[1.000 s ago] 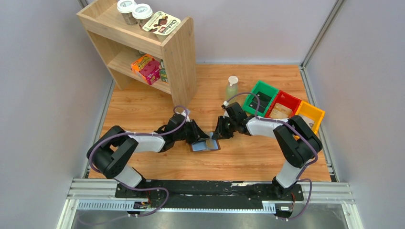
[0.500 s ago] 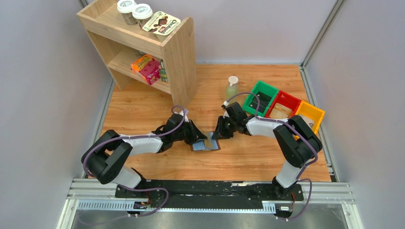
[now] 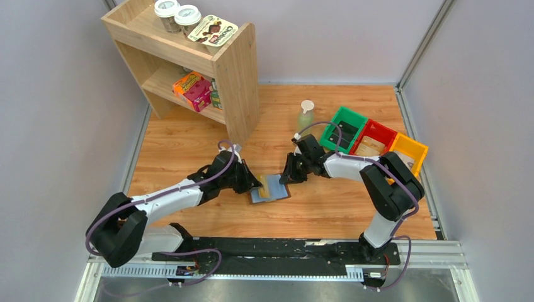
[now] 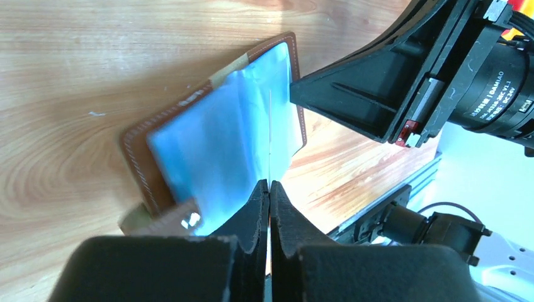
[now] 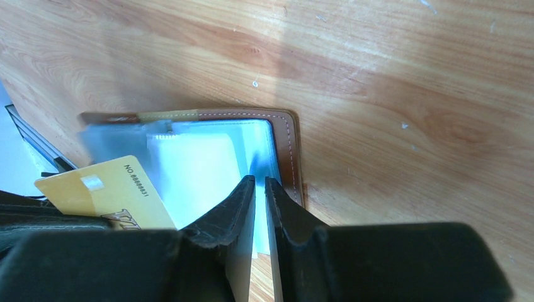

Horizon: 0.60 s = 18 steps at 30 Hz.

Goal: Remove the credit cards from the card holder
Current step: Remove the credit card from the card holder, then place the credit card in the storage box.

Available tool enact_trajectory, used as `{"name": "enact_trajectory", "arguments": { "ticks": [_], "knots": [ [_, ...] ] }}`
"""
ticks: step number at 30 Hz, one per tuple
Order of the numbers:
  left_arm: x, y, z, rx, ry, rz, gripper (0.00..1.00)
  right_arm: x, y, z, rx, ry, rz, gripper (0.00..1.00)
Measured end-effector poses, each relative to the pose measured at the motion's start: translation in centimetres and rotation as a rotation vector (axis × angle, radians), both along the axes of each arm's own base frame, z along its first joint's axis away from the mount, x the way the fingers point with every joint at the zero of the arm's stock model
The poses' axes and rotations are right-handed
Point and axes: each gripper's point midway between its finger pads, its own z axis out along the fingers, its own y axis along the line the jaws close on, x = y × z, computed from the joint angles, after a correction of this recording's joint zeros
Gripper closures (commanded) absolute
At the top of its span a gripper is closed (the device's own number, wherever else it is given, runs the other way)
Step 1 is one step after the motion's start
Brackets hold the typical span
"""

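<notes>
Mid-extraction: left hand (image 4: 269,185) pressed together on thin tan-gold plastic card (image 5: 107,195), partly out of small brown leather bifold wallet (image 4: 135,163) lying open toward the table (image 3: 327,207)'s near edge; right hand (image 5: 259,182) nearly together over its grey-blue panel (image 5: 201,170), pinch unclear. Next: draw card straight out, wallet steadied.

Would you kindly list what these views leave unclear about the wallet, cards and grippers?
- Any further cards in the card holder: pocket panels cover them, both wrist views.
- Gold card face: edge-on in the left gripper, left wrist view; partly hidden behind black gripper parts, right wrist view.
- Right gripper: it hides whether it pinches a panel.
</notes>
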Motion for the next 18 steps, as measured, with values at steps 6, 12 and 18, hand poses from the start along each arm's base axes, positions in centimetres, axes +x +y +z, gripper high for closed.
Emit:
{"name": "enact_trajectory", "arguments": {
  "ticks": [6, 12, 18],
  "knots": [
    [-0.6, 1.6, 0.3, 0.058, -0.015, 0.014, 1.00, 0.2, -0.1, 0.2, -0.027, -0.004, -0.007, 0.77],
    [-0.7, 3.0, 2.7, 0.044, -0.092, 0.062, 1.00, 0.2, -1.2, 1.4, -0.066, -0.027, -0.034, 0.63],
    [-0.1, 3.5, 6.4, -0.102, -0.205, 0.155, 1.00, 0.7, -0.3, 7.9, 0.057, -0.179, -0.073, 0.42]
  ]
}}
